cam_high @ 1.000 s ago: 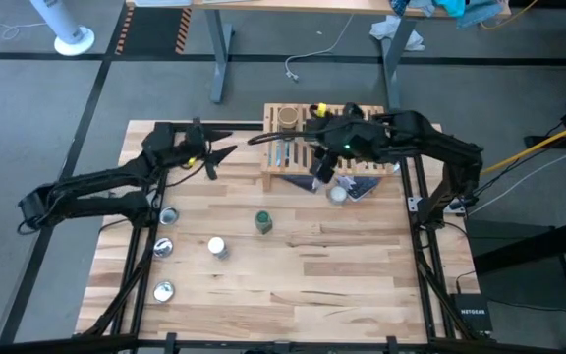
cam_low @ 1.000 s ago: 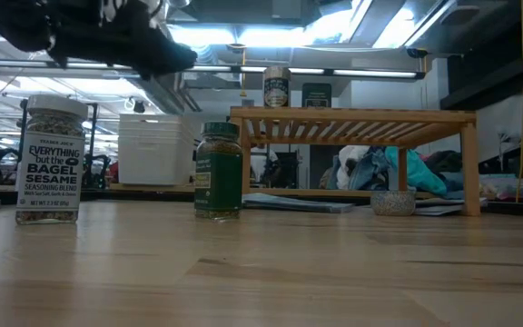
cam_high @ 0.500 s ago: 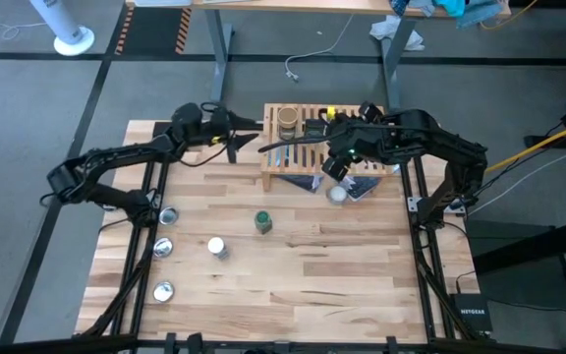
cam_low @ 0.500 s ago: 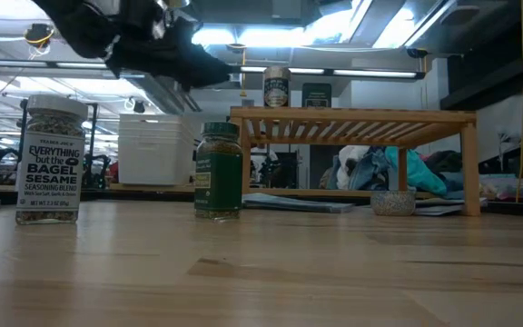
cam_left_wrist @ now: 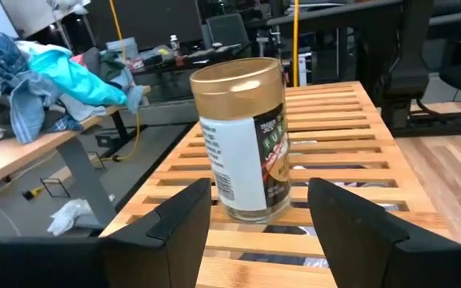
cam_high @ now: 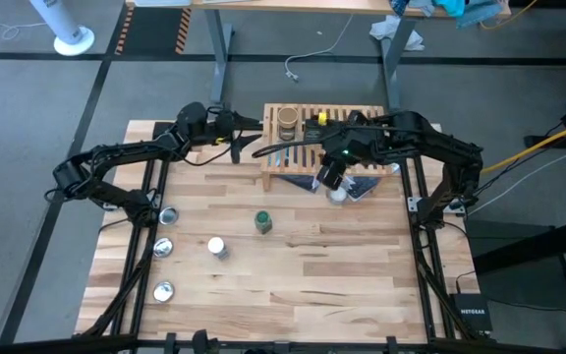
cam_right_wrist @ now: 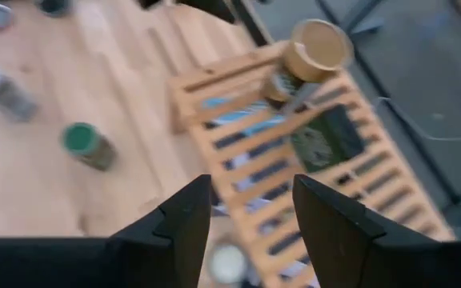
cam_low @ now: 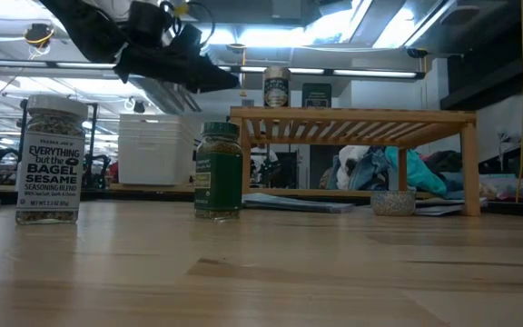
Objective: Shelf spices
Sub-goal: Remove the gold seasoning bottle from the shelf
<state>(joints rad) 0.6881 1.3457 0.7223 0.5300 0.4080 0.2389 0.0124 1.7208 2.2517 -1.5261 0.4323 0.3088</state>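
Note:
The shelf (cam_high: pixel 298 162) of wooden slats stands at the table's far side. The tan-brown jar (cam_left_wrist: pixel 242 144) stands upright on its slats (cam_high: pixel 287 120), with the dark tin (cam_right_wrist: pixel 326 136) standing beside it. My left gripper (cam_left_wrist: pixel 258 232) is open, level with the jar and just short of it on the shelf's left (cam_high: pixel 247 126). My right gripper (cam_right_wrist: pixel 250 232) is open and hovers over the shelf's near edge (cam_high: pixel 328 179). The green-lidded jar (cam_high: pixel 263 221) and the clear white-capped jar (cam_high: pixel 217 247) stand on the tabletop, nearer than the shelf.
Three flat silver round pieces (cam_high: pixel 163 247) lie in a row near the table's left edge. A small round tub stands by the shelf's near side, next to papers under the shelf (cam_low: pixel 298 202). Bare wood stretches across the table's near half.
My left gripper has swung from over the table's left part toward the far edge and the right, up to the shelf's left end beside the tan-brown jar. The jars and the shelf have stayed where they were.

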